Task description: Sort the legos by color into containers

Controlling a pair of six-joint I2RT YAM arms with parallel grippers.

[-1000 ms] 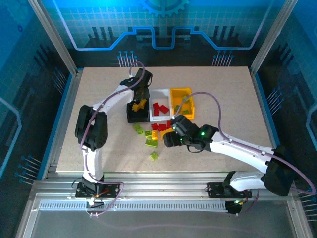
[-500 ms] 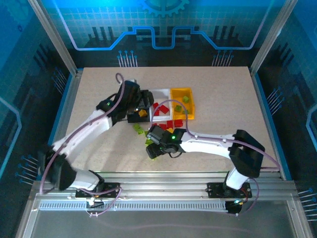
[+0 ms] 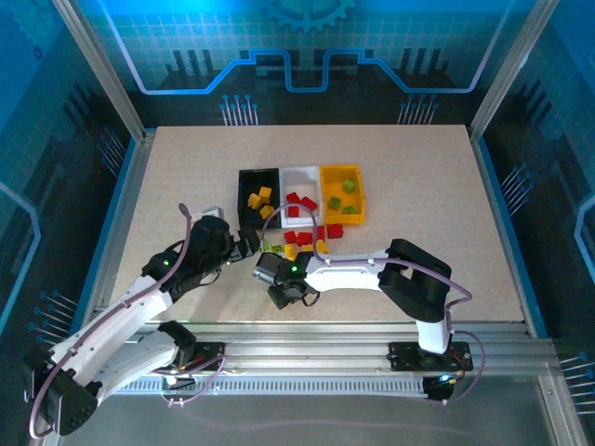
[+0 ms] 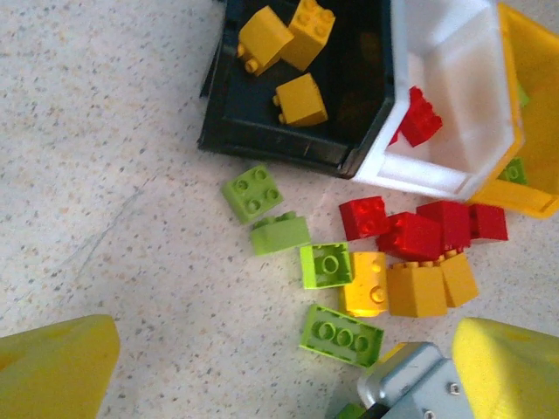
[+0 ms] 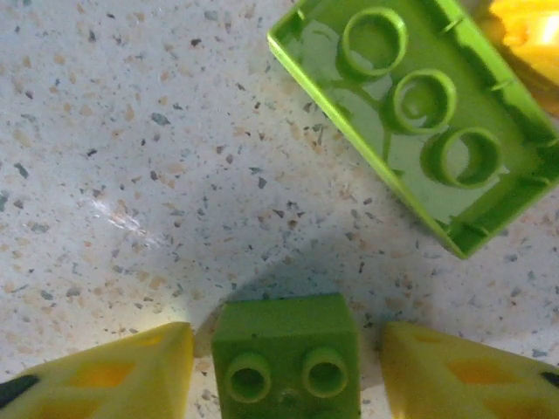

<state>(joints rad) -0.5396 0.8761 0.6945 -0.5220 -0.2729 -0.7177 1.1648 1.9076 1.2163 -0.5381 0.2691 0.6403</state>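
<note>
Yellow fingers (image 5: 113, 380) of the right gripper (image 5: 284, 384) straddle a small green brick (image 5: 284, 349), slim gaps either side, nothing pinched; left gripper (image 4: 279, 375) spread wide, near-left of the black bin (image 4: 271, 148).

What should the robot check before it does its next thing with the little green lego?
1. The small lime green plastic brick sits between the yellow fingers of the right gripper: ok.
2. Those fingers press on the brick: not ok, a gap shows on each side.
3. The long lime green brick, lying hollow side up, is apart from the small one: ok.
4. The left gripper is open with nothing in it: ok.
5. The yellow plastic bin holds green bricks and has room for more: ok.
</note>
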